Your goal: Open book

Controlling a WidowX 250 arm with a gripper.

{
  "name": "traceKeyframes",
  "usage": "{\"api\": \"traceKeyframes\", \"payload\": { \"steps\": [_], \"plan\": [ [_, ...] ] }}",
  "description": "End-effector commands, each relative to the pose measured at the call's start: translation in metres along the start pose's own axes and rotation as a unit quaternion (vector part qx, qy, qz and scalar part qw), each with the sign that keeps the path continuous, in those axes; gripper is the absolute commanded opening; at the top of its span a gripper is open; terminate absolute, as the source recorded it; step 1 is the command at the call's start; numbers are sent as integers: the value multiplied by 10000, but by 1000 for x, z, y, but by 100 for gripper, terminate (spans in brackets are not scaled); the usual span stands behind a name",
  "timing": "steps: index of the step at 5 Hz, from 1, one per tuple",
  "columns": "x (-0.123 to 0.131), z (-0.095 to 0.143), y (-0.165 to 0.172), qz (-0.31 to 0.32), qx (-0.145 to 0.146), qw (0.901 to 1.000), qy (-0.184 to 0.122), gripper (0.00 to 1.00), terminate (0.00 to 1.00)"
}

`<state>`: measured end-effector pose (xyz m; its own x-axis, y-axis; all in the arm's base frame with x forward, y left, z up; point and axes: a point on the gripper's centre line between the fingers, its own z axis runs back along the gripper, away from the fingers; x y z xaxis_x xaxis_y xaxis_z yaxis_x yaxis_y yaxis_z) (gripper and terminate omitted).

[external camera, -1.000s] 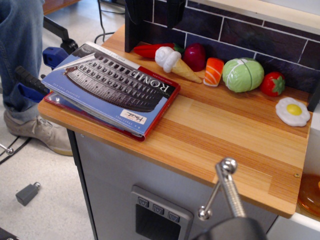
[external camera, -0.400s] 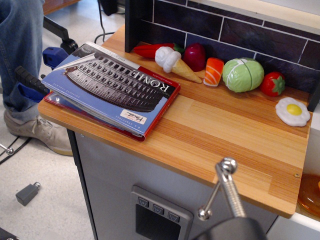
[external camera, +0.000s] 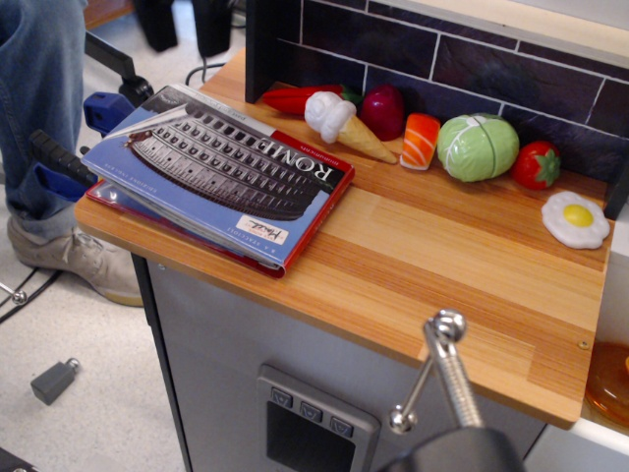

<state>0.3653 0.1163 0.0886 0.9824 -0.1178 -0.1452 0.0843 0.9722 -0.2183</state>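
The book lies closed at the counter's left end, its blue Colosseum cover titled "ROME", a white handwritten label near its front corner. Behind it, along the dark tiles, sit a toy ice-cream cone, sushi piece, cabbage, tomato and fried egg. The gripper shows only as dark shapes at the far left; whether it is spread cannot be told.

One book, seven toy foods and one counter.

Tool now farther left, beyond the counter.
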Motion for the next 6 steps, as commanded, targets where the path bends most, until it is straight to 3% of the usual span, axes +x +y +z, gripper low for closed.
{"api": "traceKeyframes", "payload": {
  "steps": [1, 3, 5, 6],
  "plan": [
    [-5, -3, 12, -315, 480, 9980, -251, 100, 0],
    [2, -17, 16, -371, 579, 9976, -123, 100, 0],
    [8, -19, 16, -421, 630, 9967, -291, 100, 0],
    [6, -22, 10, -551, 512, 9966, -328, 100, 0]
  ]
}}
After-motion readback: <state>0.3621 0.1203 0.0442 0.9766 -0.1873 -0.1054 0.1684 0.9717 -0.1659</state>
